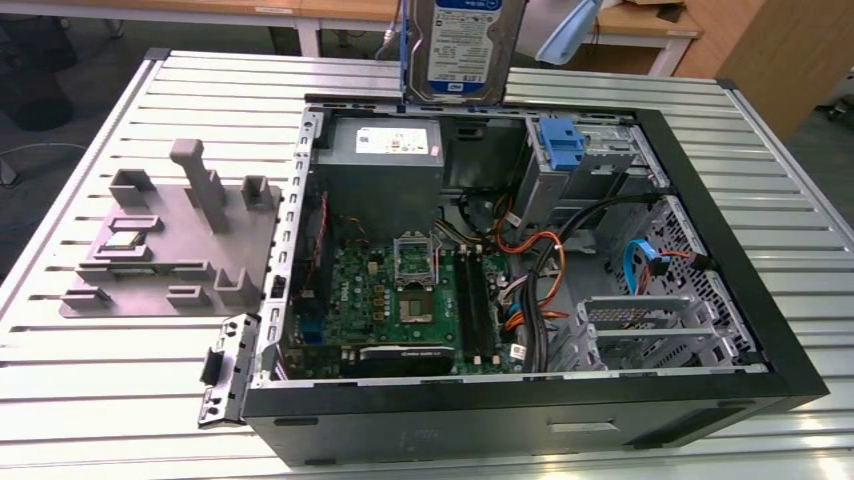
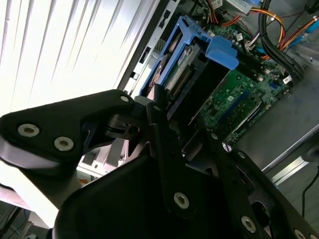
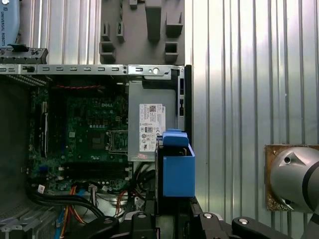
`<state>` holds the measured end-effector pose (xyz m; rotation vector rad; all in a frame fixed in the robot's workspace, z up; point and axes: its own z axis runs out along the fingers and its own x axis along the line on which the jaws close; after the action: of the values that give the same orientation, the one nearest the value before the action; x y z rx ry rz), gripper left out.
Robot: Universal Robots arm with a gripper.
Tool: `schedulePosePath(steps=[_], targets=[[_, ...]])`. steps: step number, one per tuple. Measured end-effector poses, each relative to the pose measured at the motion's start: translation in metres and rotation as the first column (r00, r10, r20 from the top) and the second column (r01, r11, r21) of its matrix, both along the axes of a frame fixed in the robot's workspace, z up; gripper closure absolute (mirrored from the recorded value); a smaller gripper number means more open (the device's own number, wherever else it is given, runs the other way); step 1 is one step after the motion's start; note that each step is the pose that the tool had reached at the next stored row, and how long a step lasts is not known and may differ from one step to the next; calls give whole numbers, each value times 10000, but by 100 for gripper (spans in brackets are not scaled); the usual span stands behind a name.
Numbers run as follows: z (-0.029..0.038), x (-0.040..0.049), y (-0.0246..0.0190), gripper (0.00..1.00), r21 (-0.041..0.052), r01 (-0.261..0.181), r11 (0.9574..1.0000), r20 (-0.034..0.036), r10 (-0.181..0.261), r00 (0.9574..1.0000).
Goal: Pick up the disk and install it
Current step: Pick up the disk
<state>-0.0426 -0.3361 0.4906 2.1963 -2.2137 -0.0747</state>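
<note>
Observed: end effector (image 3: 172,214) clamped shut on the disk (image 1: 458,50), which hangs edge-down from it, clear above the open computer case (image 1: 747,330). The power supply (image 1: 384,145) sits directly beneath. Judgement: hold the grip square and the disk untilted, away from the cables (image 1: 534,270).

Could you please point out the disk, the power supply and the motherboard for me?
the disk (image 1: 458,45), exterior view, on its labelled face.
the power supply (image 1: 384,145), exterior view, on its white label.
the motherboard (image 1: 363,287), exterior view, on the green board.
</note>
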Motion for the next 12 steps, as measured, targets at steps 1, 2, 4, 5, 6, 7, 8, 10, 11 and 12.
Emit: schedulePosePath(steps=[1,2,4,5,6,7,8,10,11,12], targets=[[0,23,0,65,-1,0,10000,0,0,10000],[-1,45,0,65,-1,0,10000,-1,0,10000],[-3,84,-1,65,0,-1,10000,0,1,10000],[-4,95,-1,65,0,-1,10000,0,1,10000],[-5,100,0,65,0,0,10000,0,0,10000],[-5,103,0,65,0,0,10000,0,0,10000],[-5,103,0,65,-1,1,10000,-1,-1,10000],[-6,104,0,65,-2,1,10000,-1,-1,10000],[-7,104,-1,65,-2,1,10000,-1,-1,10000],[-8,104,-3,65,-2,0,10000,-1,0,10000]])
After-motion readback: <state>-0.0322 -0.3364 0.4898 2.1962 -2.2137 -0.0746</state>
